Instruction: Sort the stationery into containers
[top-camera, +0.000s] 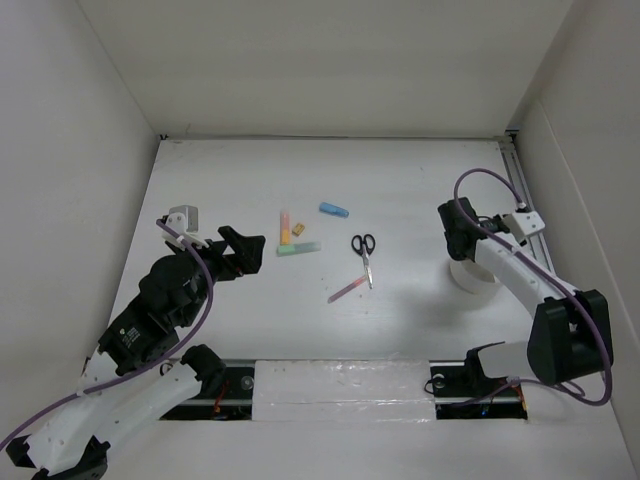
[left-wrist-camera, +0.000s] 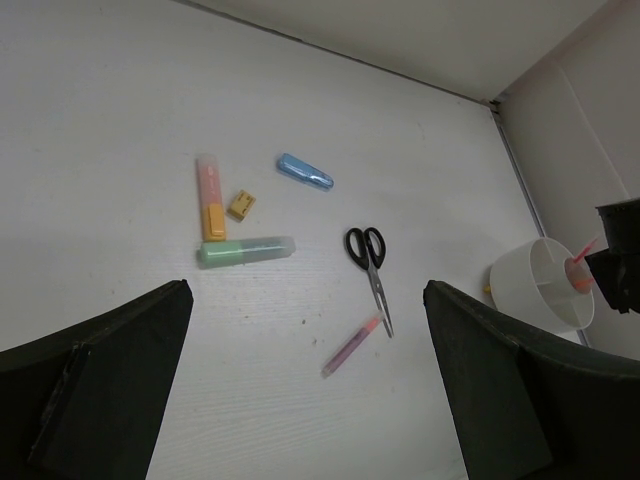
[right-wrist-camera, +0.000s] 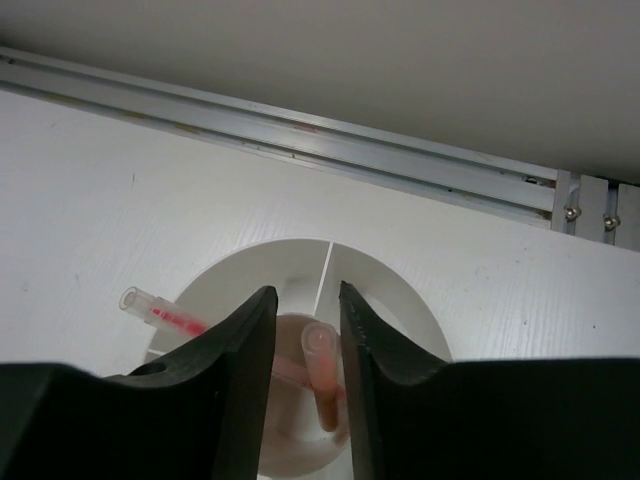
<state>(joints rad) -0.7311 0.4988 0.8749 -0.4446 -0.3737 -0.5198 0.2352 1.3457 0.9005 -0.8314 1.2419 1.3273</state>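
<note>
Left end effector (top-camera: 250, 252) hangs above the left part of the counter (top-camera: 400, 180), its fingers (left-wrist-camera: 110, 380) spread wide and holding nothing. Right end effector (right-wrist-camera: 307, 300) sits directly over the white cup (top-camera: 478, 288) at the right side of the counter, fingertips dipping toward the cup's mouth. Its fingers are drawn close with only a narrow gap, and a salmon-pink pen (right-wrist-camera: 322, 385) stands in that gap, lower end down inside the cup. I cannot tell whether the pads actually press it. A second pen with clear cap (right-wrist-camera: 150, 305) leans out over the cup's left rim. An inner divider wall (right-wrist-camera: 322, 275) is visible, but which compartment each pen occupies cannot be told. Loose stationery lies mid-counter, well apart from the cup. The yellow-orange marker (top-camera: 285, 226) lies near-to-far, with the tiny yellow-black piece (top-camera: 298, 231) just beside it on the right. The mint-green marker (top-camera: 299, 248) lies crosswise at the orange marker's near end, touching or nearly so. The light-blue marker (top-camera: 334, 210) lies alone, farther back and to the right. The black-handled scissors (top-camera: 364, 255) are closed, handles far, blades pointing near. A loose pink pen (top-camera: 347, 290) lies at an angle with one end at the blade tips. A metal rail (top-camera: 520, 190) runs along the right edge of the counter beside the cup.
</note>
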